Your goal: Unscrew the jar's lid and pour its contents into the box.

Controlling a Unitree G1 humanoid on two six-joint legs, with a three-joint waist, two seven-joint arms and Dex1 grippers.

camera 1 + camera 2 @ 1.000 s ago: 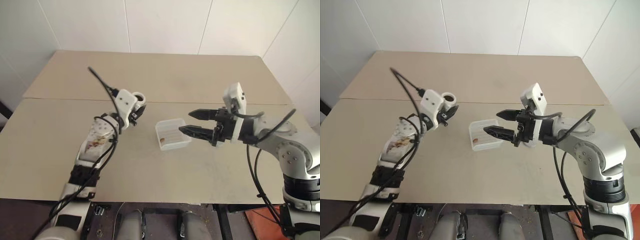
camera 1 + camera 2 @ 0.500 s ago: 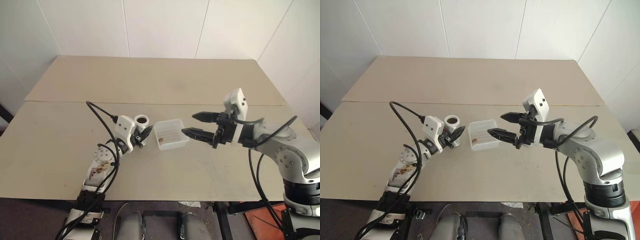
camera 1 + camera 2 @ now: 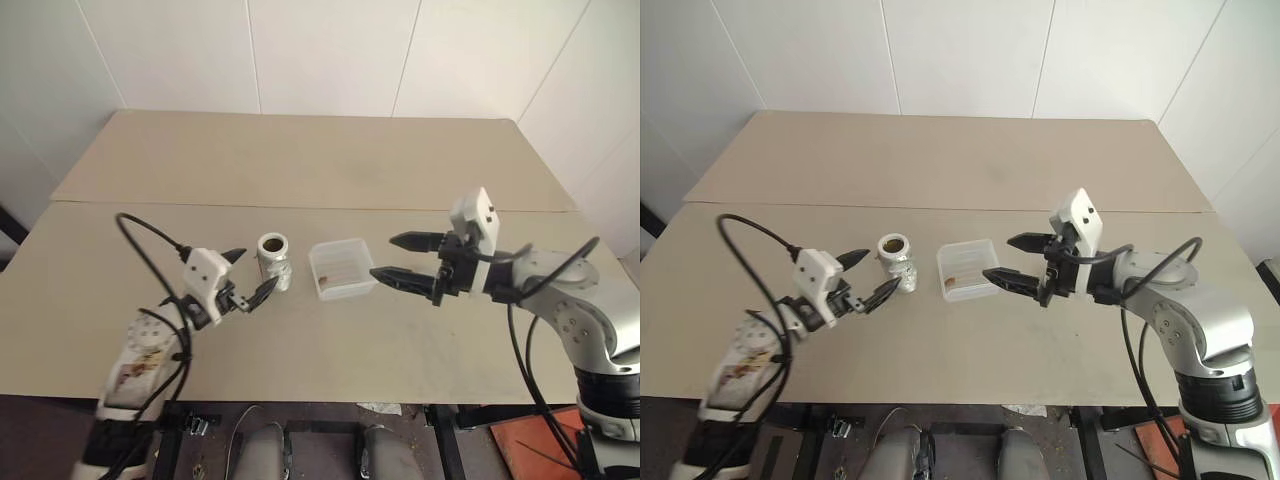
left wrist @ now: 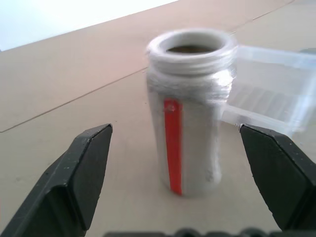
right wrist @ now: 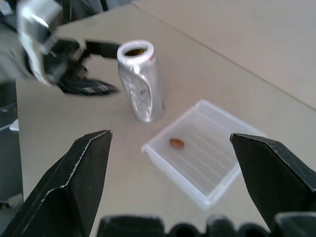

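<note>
Centre-left of the head view, your jar (image 3: 273, 260) stands upright on the table (image 3: 330, 160), mouth open, no cap on it, with the box (image 3: 343, 267) just beside it toward the right of the frame. Your left gripper (image 3: 246, 282) hangs just off the jar on its lower-left side, fingers spread wide and holding nothing; the wrist view shows the jar sitting between the two tips, apart from both. Your right gripper (image 3: 401, 259) hovers past the box's right edge, also wide and empty. Look at the box: one small brown bit (image 5: 177, 143) lies on the ribbed bottom, and the jar's mouth looks dark inside, so I'd judge the unscrewing done and the pour either partly done or finished; you can't tell how much is left in there. If more remains, your next move calls for closing the left fingers squarely on the jar's sides, lifting, and tipping the mouth over the box without nudging the light tray away.
</note>
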